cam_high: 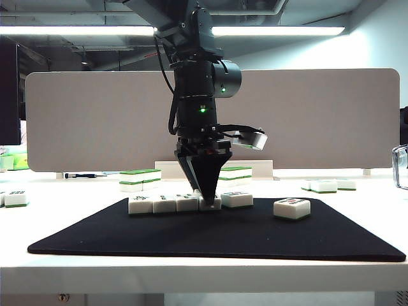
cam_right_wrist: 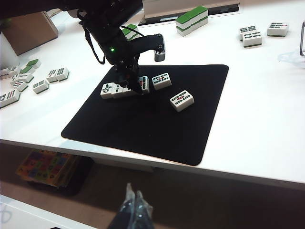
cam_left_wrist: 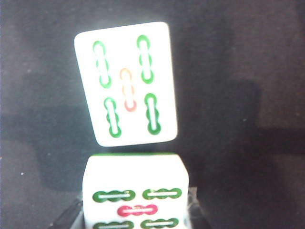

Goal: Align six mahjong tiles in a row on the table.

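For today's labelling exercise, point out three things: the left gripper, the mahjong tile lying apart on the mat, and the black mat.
left gripper [cam_high: 205, 196], exterior view, fingertips.
lone mahjong tile [cam_high: 292, 208], exterior view, front face.
black mat [cam_high: 217, 236], exterior view, bare front area.

Bright ceiling strip lights [cam_high: 83, 30] overhead; the left wrist view is soft, blurred and dim.

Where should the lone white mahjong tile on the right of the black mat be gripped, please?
Best across its long sides, from straight above: the lone white mahjong tile lies flat, face up, clear all round. The left gripper grips a row tile; the right gripper hangs off the table.
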`<state>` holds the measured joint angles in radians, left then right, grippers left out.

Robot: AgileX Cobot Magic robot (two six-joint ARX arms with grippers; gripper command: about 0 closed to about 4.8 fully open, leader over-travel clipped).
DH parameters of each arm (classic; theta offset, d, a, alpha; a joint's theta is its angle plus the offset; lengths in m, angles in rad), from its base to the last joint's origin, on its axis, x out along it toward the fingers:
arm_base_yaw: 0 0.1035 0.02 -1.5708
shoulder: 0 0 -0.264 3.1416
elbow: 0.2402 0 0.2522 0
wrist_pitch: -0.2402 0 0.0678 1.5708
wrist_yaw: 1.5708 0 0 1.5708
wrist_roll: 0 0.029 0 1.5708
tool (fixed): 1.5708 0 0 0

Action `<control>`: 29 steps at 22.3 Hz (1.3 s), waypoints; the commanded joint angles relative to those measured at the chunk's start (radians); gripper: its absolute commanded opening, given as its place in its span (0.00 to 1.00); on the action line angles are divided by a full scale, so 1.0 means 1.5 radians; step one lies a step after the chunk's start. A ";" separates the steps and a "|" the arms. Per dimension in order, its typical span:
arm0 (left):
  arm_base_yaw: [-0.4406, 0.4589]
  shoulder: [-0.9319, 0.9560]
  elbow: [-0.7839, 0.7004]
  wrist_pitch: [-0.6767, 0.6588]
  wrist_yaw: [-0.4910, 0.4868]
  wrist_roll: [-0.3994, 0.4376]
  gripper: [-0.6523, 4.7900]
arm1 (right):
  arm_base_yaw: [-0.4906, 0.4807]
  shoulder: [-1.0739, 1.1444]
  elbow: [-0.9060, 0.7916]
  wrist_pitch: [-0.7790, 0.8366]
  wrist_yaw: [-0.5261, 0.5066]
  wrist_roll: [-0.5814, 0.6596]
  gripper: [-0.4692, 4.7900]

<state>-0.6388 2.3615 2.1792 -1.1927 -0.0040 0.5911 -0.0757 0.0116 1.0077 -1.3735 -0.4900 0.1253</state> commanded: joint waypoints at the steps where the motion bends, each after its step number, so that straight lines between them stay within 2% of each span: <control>1: -0.001 -0.004 0.002 0.002 0.001 0.003 0.43 | 0.000 -0.008 0.002 0.011 0.001 -0.002 0.09; 3: -0.001 -0.003 0.002 0.003 0.000 0.003 0.48 | 0.000 -0.008 0.002 0.011 0.001 -0.002 0.09; 18: 0.001 -0.003 0.002 0.001 -0.030 0.015 0.49 | 0.000 -0.008 0.002 0.011 0.001 -0.002 0.09; 20: 0.001 -0.003 0.002 0.003 -0.030 0.015 0.59 | 0.000 -0.008 0.002 0.011 0.001 -0.002 0.09; 26: 0.001 -0.003 0.002 0.003 -0.030 0.015 0.60 | 0.000 -0.008 0.002 0.011 0.001 -0.002 0.09; 29: -0.001 -0.006 0.003 0.001 -0.030 0.012 0.71 | 0.000 -0.008 0.002 0.011 0.001 -0.002 0.09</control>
<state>-0.6384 2.3619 2.1796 -1.1896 -0.0463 0.6102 -0.0761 0.0116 1.0077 -1.3735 -0.4900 0.1253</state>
